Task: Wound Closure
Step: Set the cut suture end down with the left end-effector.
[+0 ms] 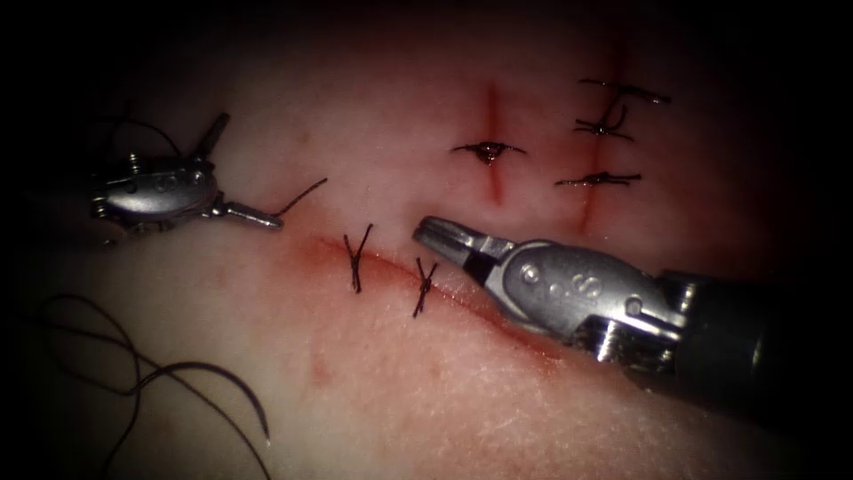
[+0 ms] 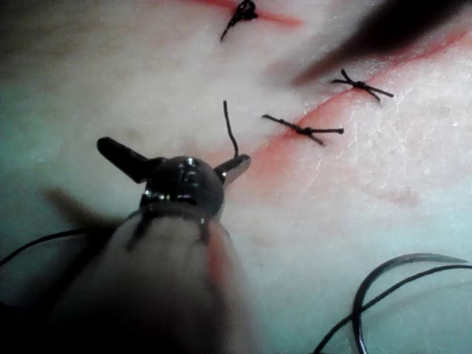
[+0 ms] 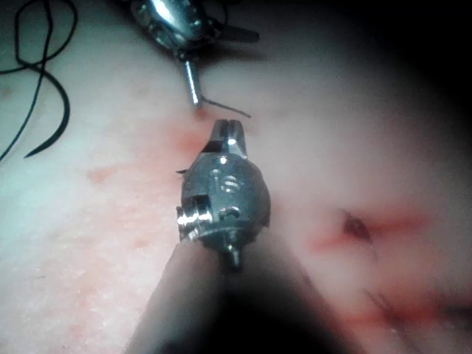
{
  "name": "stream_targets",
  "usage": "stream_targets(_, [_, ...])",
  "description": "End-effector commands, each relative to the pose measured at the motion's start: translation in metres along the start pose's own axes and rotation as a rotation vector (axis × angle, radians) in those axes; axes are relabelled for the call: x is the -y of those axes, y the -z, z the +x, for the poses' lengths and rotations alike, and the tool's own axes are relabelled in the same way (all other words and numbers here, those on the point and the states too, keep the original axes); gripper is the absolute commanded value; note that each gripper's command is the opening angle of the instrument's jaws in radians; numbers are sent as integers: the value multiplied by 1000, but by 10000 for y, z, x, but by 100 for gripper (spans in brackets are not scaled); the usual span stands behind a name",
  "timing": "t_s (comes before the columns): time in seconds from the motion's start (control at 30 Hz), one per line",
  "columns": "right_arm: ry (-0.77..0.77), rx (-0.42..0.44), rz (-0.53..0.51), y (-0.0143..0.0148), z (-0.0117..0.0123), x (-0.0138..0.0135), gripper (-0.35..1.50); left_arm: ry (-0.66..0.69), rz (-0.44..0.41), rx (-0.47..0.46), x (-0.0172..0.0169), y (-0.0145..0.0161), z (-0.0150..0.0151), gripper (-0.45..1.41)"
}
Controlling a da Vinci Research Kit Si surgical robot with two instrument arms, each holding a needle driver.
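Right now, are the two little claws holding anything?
No. The left tool is wide open, with a cut thread end at one jaw's tip. The right tool holds nothing. The needle lies loose on the tissue.

Counted on the tissue (image 1: 498, 400): two tools, left (image 1: 233, 167) and right (image 1: 435, 233); one needle (image 1: 235, 391); three cuts; six tied stitches; loose threads (image 1: 89, 347).
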Motion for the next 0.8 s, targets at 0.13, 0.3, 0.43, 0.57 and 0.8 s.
stream_targets(0.13, [8, 4, 5, -7, -4, 6, -35, -74, 96, 63, 0, 16, -21, 118])
stream_targets(0.3, [10, 3, 4, -8, -5, 8, -35, -145, 93, 96, -7, 32, -51, 115])
stream_targets(0.43, [18, 3, 6, -9, -5, 12, -35, -244, 95, 199, -9, 40, -76, 115])
stream_targets(0.57, [26, 10, 13, -5, -4, 17, -35, -352, 145, 289, 15, 56, -106, 118])
stream_targets(0.8, [40, 11, 16, -2, -5, 20, -35, -455, 147, 391, 72, 90, -140, 118])
